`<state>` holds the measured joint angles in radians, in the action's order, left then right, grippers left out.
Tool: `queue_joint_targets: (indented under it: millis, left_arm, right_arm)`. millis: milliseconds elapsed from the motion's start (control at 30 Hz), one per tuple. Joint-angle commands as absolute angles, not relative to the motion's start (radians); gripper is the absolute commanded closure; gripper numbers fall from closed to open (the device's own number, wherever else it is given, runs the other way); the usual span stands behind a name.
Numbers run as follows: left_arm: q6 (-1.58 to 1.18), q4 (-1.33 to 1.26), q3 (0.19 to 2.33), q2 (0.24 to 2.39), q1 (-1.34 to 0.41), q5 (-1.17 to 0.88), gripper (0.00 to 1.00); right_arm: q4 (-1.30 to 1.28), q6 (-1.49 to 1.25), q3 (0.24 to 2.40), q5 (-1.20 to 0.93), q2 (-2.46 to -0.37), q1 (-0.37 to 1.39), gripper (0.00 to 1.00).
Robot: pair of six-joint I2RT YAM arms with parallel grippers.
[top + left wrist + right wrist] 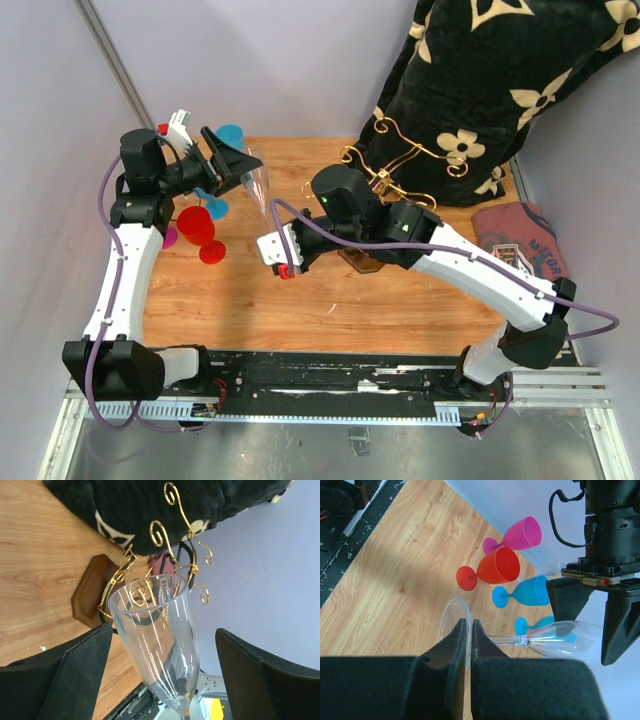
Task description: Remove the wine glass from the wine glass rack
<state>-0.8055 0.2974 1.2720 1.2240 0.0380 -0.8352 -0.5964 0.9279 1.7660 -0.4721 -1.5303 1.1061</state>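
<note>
Right wrist: right fingers (460,641) pinch wine glass (560,639) foot; left fingers (568,597) wide, flanking horizontal bowl.

- Top view: I can't see most of the dark base of the wine glass rack (385,178). The right arm (400,225) lies across it, and only a sliver shows below the gold wire.
- Left wrist view: the wine glass (160,640), in front of the rack, loses its stem and foot off the bottom edge.
- Right wrist view: the right gripper (470,625) hides part of the glass foot from me.
</note>
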Motion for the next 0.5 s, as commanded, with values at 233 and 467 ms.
queue_joint_targets:
  millis: [233, 467]
  left_arm:
    - [-0.716, 0.439, 1.347, 1.278, 0.022, -0.874, 0.13]
    - [-0.715, 0.447, 1.352, 1.279, 0.022, -0.865, 0.24]
  right_arm:
    - [-0.583, 0.952, 1.826, -0.498, -1.569, 1.124, 1.00]
    - [-0.594, 0.951, 1.816, -0.477, -1.566, 1.123, 0.99]
